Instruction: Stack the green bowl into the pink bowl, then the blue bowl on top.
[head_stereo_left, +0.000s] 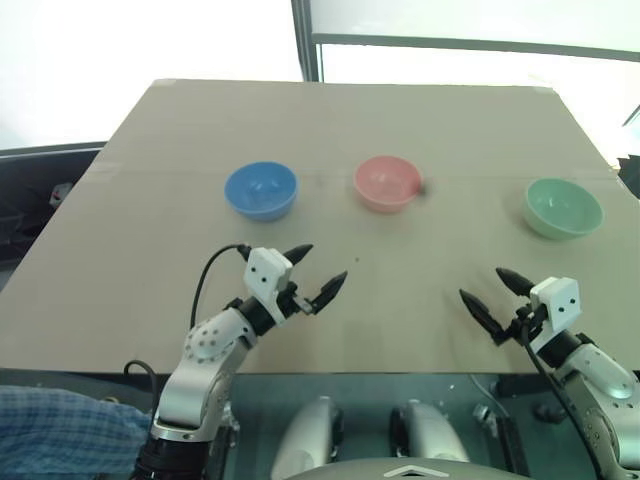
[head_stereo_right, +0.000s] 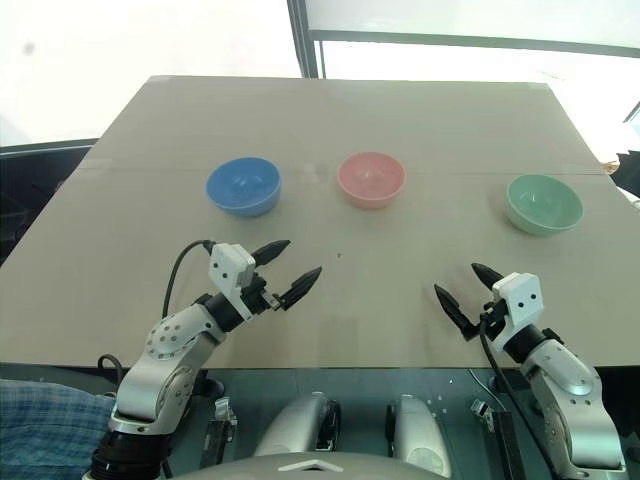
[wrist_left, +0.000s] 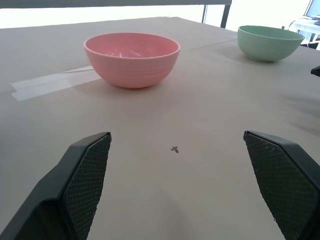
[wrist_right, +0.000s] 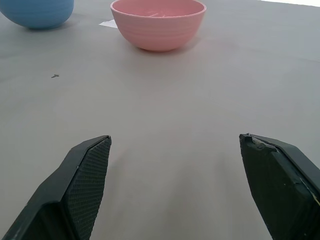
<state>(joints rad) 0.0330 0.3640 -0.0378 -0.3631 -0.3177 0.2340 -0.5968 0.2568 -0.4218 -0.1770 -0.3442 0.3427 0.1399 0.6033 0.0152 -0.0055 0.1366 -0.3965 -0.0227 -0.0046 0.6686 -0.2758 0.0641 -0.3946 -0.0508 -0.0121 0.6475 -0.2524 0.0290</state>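
Across the middle of the brown table (head_stereo_left: 330, 120) I'm seeing all three bowls sitting in a loose row, each one upright, empty and well apart from its neighbours. Going by the head camera, the blue bowl (head_stereo_left: 261, 191) is sitting at about 11 o'clock from where I'm looking, the pink bowl (head_stereo_left: 387, 183) is pretty much at 12, and the green bowl (head_stereo_left: 563, 208) is off at roughly 2 o'clock, a touch nearer to me than the other two. Nothing is nested in anything, so the stack isn't started.

Both arms are hovering low over the near part of the table. The left gripper (head_stereo_left: 322, 270) is pointing toward 1 o'clock with its two black fingers spread wide and nothing between them. From its wrist camera I'm looking straight between the fingertips (wrist_left: 85, 175) at bare table, with the pink bowl dead ahead and the green one further out at about 1 o'clock. There's a strip of clear tape (wrist_left: 50, 82) lying flat on the tabletop just beside the pink bowl, plus a tiny dark speck (wrist_left: 174, 148) on the surface closer in.

The right gripper (head_stereo_right: 462, 288) is angling toward 11 o'clock, also gaping wide and holding nothing. Its wrist view is showing the pink bowl at 12 and the blue bowl peeking in at 10 o'clock.
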